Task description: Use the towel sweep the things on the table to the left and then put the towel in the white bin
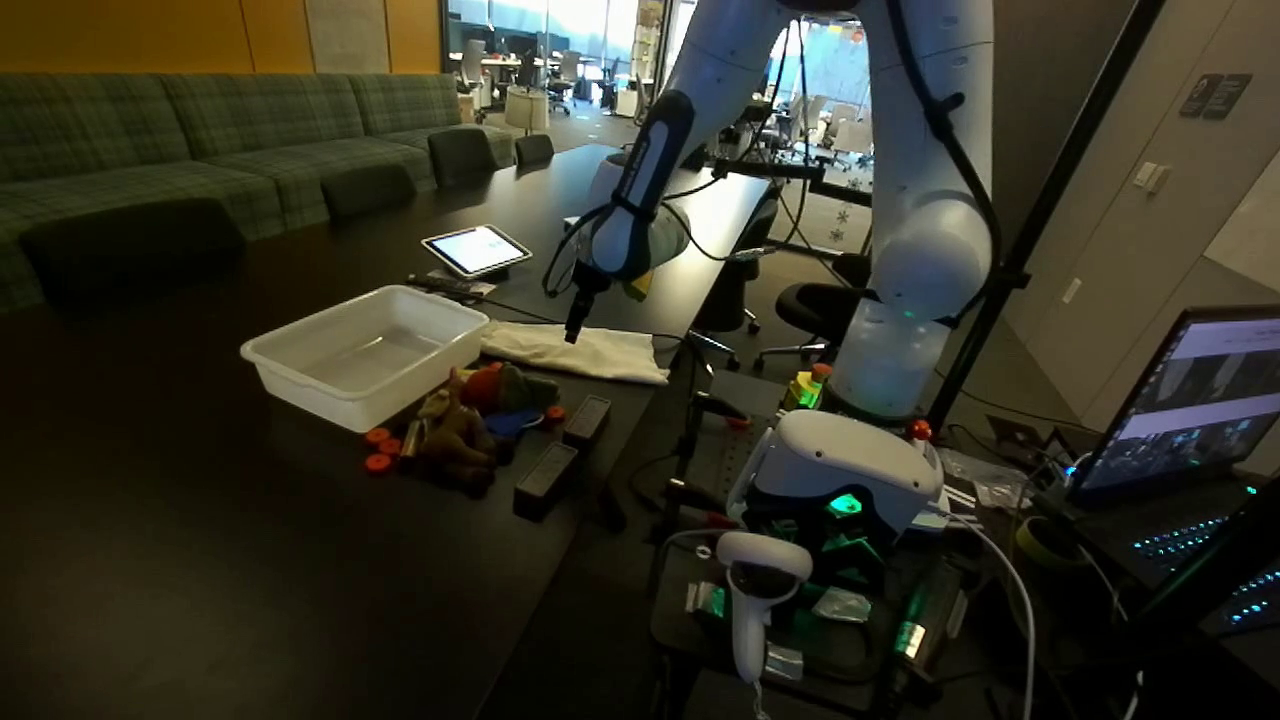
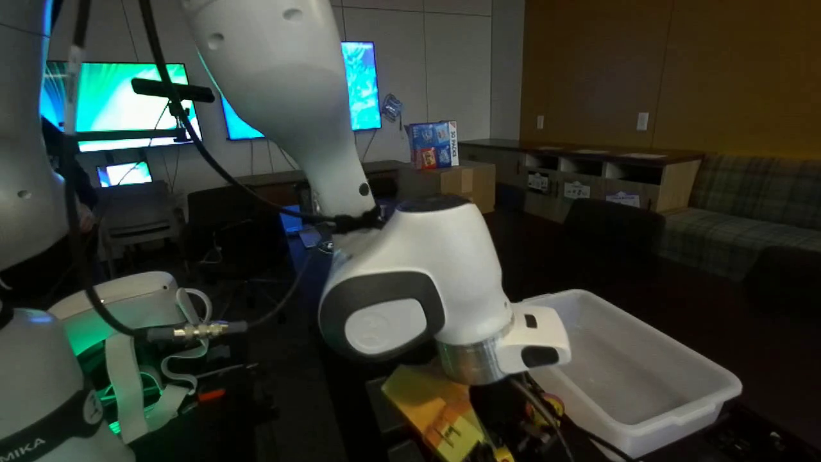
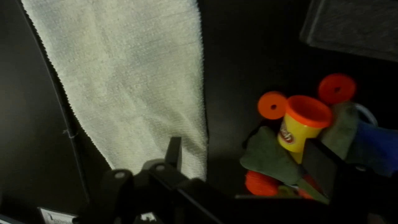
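Bin (image 1: pixel 370 355): white, upright on the dark tabletop (image 1: pixel 230 560); the towel (image 1: pixel 595 352) is outside it, so the closing step is not done.
Discs (image 1: pixel 378 463): orange-red, a few grouped just beside the bin's near side in an exterior view; two more show in the wrist view near the soft toys. All count, I judge, among the things to sweep.
Brown toy (image 1: pixel 458 450): lying in the clutter near the bin, apparently waiting for the sweep.
Green toy (image 1: pixel 530 388): heaped near the brown one, with a red part; a yellow tub (image 3: pixel 298 127) with an orange lid sits on or against it, I cannot tell which.
Blocks (image 1: pixel 548 470): two, dark, near the tabletop's edge, apart from the towel; likely part of the sweep too.
Gripper (image 3: pixel 244 147): fingers spread wide, holding nothing; in the wrist view one finger shows over the towel, the other over the toys. Contact with the cloth there is none. No grasp is made.
Towel: pale, spread on the tabletop between bin and edge, toys alongside. Left to do, as I judge it: take hold, sweep, then drop it in the bin. Whether any sweeping is done, the layout does not settle.
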`<move>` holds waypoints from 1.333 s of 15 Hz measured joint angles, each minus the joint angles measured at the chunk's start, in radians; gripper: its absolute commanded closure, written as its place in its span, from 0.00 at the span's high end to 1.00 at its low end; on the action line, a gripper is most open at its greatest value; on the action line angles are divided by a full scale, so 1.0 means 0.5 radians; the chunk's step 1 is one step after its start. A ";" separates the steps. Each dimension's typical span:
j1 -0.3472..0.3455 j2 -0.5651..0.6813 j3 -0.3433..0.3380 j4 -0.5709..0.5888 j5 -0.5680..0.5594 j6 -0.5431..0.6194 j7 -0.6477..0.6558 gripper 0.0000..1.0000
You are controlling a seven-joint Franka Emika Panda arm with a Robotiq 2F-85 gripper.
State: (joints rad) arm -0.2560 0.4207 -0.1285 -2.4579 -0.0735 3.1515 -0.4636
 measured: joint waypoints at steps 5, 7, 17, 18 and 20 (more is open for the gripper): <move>-0.433 0.525 0.225 0.531 0.000 0.051 0.155 1.00; -0.582 0.709 0.322 0.742 0.003 0.028 0.222 1.00; -0.714 1.264 0.427 1.521 0.039 -0.332 0.422 0.73; -0.702 1.279 0.418 1.552 0.039 -0.370 0.426 0.71; -0.689 1.287 0.412 1.587 0.040 -0.439 0.426 0.57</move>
State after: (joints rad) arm -0.6004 1.0644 0.0773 -1.6641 -0.0537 2.9318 -0.2507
